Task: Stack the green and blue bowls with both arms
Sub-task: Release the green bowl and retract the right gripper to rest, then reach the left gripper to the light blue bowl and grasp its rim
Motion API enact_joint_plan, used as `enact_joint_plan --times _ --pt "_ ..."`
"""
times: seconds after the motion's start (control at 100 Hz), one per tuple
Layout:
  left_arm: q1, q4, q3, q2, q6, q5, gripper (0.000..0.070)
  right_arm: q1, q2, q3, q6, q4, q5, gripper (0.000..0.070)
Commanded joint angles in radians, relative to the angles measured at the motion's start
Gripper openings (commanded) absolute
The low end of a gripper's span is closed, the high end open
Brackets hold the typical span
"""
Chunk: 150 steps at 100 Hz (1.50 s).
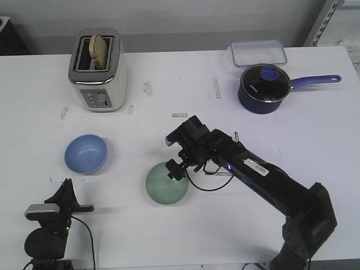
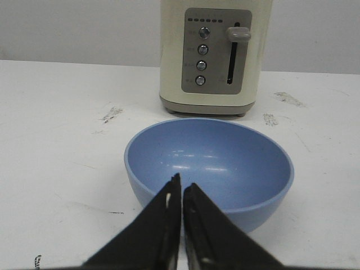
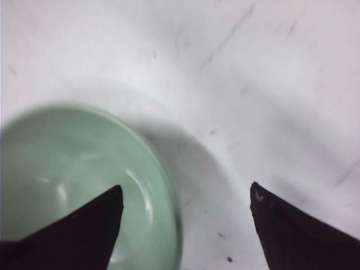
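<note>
The periwinkle blue bowl (image 1: 85,153) sits upright on the white table at the left, in front of the toaster; it fills the left wrist view (image 2: 225,163). My left gripper (image 2: 181,188) is shut and empty, its tips just short of that bowl's near rim; in the front view it is low at the front left (image 1: 67,187). The mint green bowl (image 1: 166,183) sits near the table's middle, also in the right wrist view (image 3: 73,180). My right gripper (image 3: 185,194) is open, straddling the green bowl's rim: one finger over the inside, one outside. It shows in the front view (image 1: 175,170).
A cream toaster (image 1: 98,70) with a slice of bread stands at the back left. A dark navy saucepan (image 1: 265,87) with a long handle and a clear lidded box (image 1: 259,53) stand at the back right. The table's front edge is close behind both arm bases.
</note>
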State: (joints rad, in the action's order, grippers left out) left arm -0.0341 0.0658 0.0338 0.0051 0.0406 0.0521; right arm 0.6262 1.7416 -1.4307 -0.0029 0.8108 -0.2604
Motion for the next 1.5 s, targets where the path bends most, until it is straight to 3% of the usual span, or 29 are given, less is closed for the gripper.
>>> enact_joint_plan --times 0.0,0.24,0.45,0.66,0.85,1.05,1.3,1.49 --pt "-0.001 0.011 -0.021 -0.002 0.001 0.001 0.0001 -0.005 -0.043 -0.042 -0.021 -0.008 0.005 0.0411" --pt "-0.001 0.011 -0.021 -0.002 0.001 0.001 0.0001 -0.118 -0.204 -0.052 -0.021 -0.024 0.077 0.0000" --pt "0.000 0.011 -0.021 -0.002 0.002 0.001 0.0001 -0.266 -0.342 0.028 -0.024 -0.030 0.192 0.0000" --pt "0.000 0.011 -0.021 -0.002 0.002 0.001 0.0001 -0.409 -0.555 0.319 -0.019 -0.159 0.285 0.0000" --pt "0.000 0.010 -0.021 -0.002 0.002 0.001 0.0001 -0.506 -0.804 0.608 -0.020 -0.281 0.286 0.0000" --pt "0.000 0.011 -0.021 -0.002 0.003 0.001 0.0001 -0.538 -1.077 0.807 -0.019 -0.302 0.286 0.0000" --pt "0.000 0.029 0.044 -0.002 0.001 0.001 0.0001 -0.538 -1.301 0.894 -0.021 -0.326 0.287 0.0000" --pt "0.001 -0.024 0.248 0.060 -0.013 0.014 0.0001 -0.538 -1.316 0.894 -0.020 -0.344 0.286 0.0000"
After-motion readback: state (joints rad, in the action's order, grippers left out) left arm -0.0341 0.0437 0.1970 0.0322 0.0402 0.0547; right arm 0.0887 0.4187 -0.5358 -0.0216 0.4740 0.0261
